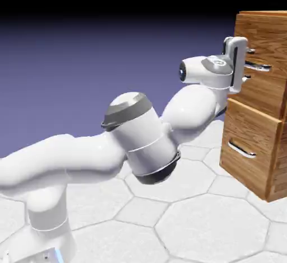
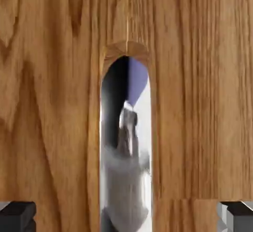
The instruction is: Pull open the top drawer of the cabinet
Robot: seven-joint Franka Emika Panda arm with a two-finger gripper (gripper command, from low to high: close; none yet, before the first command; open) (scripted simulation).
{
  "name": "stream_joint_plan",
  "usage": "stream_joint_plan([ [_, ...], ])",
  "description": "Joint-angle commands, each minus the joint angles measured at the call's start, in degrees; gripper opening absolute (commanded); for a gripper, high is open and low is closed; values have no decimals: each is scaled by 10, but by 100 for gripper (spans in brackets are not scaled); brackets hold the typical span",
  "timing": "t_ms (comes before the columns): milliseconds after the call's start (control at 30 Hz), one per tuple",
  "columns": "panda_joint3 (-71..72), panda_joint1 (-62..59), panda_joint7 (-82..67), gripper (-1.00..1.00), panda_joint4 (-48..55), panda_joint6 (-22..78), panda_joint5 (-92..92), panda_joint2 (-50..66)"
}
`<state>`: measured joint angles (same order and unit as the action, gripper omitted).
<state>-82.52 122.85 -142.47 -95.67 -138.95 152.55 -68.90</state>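
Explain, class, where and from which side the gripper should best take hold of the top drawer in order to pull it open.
Grip the silver bar handle on the top drawer, probably near its middle. Come at the drawer front head-on, one finger on each side of the bar. The bar is slim and stands off the wood, so fingers fit around it. The gripper is already at the handle in the exterior view.

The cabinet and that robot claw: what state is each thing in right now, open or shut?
top drawer: looks shut, front level with the cabinet face.
top drawer's handle: a silver bar between the fingers, which stand well out to either side of it in the hand view.
lower drawer: looks shut, its handle untouched.
cabinet: upright on the floor.
gripper: at the top handle; whether it grips yet cannot be told.
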Motion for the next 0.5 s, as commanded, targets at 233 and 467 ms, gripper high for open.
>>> stream_joint_plan([
  [233,56,-117,36,-100,-166,57,-8,13],
  [467,124,-226,55,-100,-311,103,-31,10],
])
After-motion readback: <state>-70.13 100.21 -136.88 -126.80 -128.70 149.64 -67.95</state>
